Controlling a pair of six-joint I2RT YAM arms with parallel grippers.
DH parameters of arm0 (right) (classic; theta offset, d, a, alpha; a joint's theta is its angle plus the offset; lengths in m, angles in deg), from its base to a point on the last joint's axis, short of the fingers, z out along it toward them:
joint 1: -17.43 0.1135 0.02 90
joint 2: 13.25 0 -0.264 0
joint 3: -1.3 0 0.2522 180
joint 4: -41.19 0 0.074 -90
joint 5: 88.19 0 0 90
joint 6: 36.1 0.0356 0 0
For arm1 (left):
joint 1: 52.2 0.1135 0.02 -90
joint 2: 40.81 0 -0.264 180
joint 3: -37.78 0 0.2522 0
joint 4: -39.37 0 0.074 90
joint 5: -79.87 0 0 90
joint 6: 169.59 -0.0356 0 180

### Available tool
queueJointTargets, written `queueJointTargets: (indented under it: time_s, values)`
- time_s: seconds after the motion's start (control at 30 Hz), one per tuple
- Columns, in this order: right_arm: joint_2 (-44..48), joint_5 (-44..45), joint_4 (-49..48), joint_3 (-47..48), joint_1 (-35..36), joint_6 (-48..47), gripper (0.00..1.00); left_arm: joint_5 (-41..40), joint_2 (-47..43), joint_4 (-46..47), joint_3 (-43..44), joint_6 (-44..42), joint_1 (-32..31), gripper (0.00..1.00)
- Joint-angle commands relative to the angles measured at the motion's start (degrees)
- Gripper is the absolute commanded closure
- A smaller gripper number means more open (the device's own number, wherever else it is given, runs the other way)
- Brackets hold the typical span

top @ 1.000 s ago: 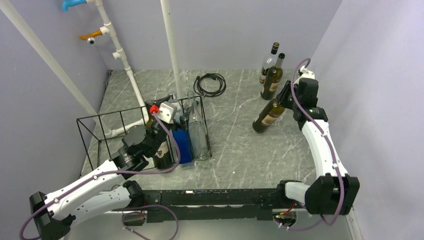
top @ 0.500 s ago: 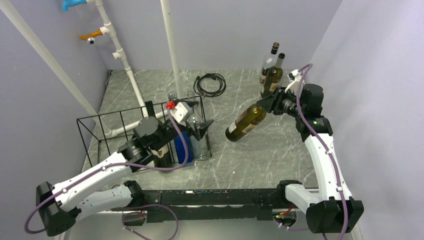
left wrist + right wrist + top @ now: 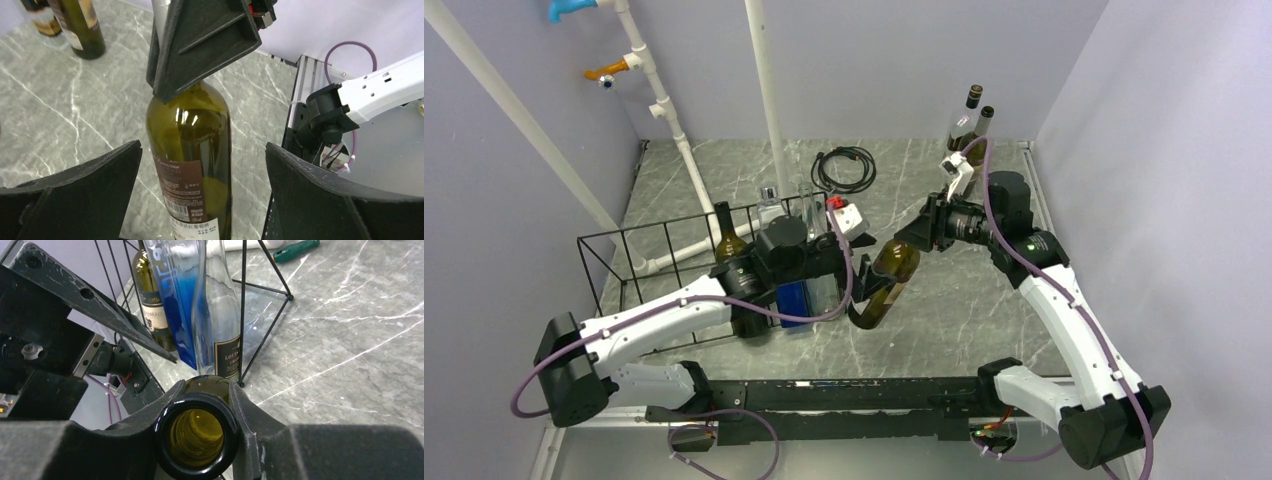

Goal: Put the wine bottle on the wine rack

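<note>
Marble table (image 3: pixel 944 320), wine rack (image 3: pixel 624 262) at left with a green, a blue and a clear bottle already in its right end. Change over the last second: right arm (image 3: pixel 1064 300) swings in from the far right corner, where two spare bottles (image 3: pixel 969 115) stand, to table centre. Left arm (image 3: pixel 664 320) comes down a little and reaches right to meet it. The wine bottle (image 3: pixel 886 280) is now just off the rack's right end, tilted, neck up and to the right, base low. Cannot tell whether the base touches the table. Right gripper (image 3: pixel 929 228) is clenched on the neck just below the mouth, clear in the right wrist view. Left gripper (image 3: pixel 859 250) has gone from part-spread to fully spread. In the left wrist view its fingers (image 3: pixel 75 185) flank the bottle's body with a gap on both sides, no contact. Reading: a handover is being set up. Bottle not yet on the rack; the left jaws must close on the body before the right lets go.
</note>
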Motion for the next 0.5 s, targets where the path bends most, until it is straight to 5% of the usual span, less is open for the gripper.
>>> queueJointTargets:
  time_s: [0.0, 0.47]
  values:
    - [-0.7, -0.6, -3.9, 4.3, 1.8, 1.8, 1.00, -1.8, 3.8, -4.4, 4.9, 1.9, -0.7, 0.00]
    - [-1.3, 2.1, -6.4, 4.1, 6.5, 4.5, 1.00, -5.6, 11.8, -11.0, 9.8, 6.7, -1.1, 0.04]
